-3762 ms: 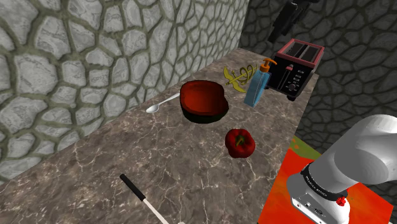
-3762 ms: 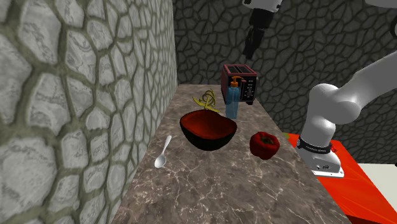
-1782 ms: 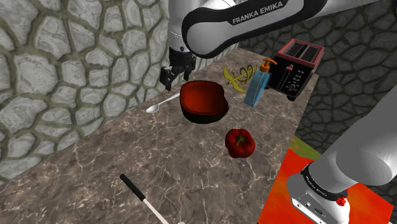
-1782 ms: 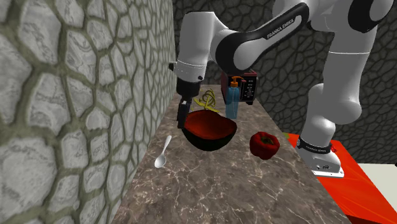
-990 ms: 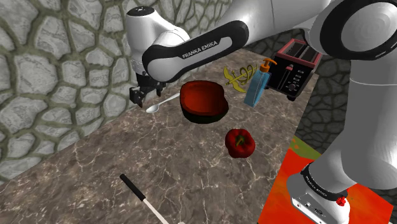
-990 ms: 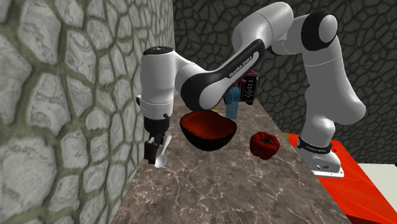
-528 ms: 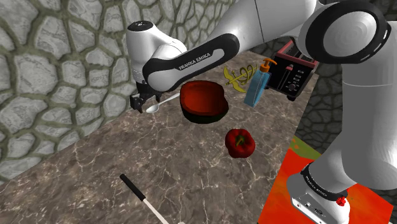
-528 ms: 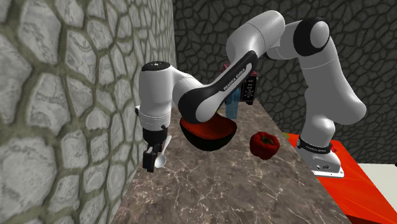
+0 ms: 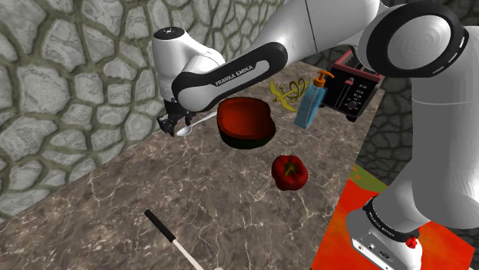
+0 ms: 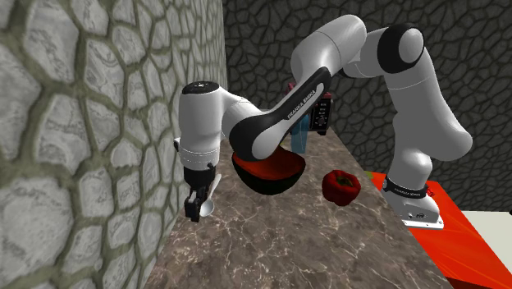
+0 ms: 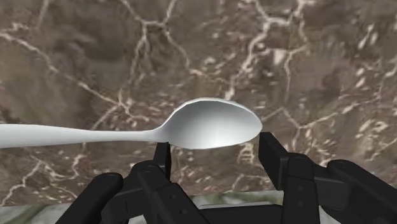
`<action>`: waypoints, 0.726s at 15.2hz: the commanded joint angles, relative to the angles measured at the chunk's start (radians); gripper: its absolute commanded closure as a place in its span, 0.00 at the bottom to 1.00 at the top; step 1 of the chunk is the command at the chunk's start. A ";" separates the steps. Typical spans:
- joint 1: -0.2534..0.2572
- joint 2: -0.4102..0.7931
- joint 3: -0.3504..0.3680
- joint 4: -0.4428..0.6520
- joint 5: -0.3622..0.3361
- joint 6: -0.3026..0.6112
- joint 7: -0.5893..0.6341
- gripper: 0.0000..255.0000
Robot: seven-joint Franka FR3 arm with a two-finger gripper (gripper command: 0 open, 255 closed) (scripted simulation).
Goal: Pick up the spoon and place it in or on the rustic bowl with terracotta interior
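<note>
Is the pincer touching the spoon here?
Cannot tell. In the wrist view the open pincer straddles the spoon: one finger stands clear, the other's tip meets the spoon's outline, contact unclear.

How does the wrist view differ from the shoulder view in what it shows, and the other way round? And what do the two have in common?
Wrist view: the gripper is open, with its fingers standing apart on either side of the spoon's rounded end, not closed on it.
Shoulder view: the dark bowl with red inside lies just beside the spoon. There is also a red pepper, a blue pump bottle, a toaster and the stone wall.
Both: the gripper low over the spoon on the brown marbled counter.
</note>
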State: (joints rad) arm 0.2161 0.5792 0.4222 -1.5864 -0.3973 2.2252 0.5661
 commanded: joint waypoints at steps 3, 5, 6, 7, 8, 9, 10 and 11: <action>0.000 0.000 0.000 0.000 0.000 0.000 0.000 1.00; 0.000 0.000 0.000 0.000 0.000 0.000 0.000 1.00; 0.000 0.000 0.000 0.000 0.000 0.000 0.000 1.00; 0.000 0.000 0.000 0.000 0.000 0.000 0.000 1.00; 0.000 0.000 0.000 0.000 0.000 0.000 0.000 1.00; 0.000 0.000 0.000 0.000 0.000 0.000 0.000 1.00; -0.001 -0.006 0.002 0.004 0.004 -0.010 -0.003 1.00; -0.002 -0.012 0.005 0.008 0.008 -0.019 -0.006 1.00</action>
State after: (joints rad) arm 0.2155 0.5735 0.4249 -1.5790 -0.3929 2.2125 0.5623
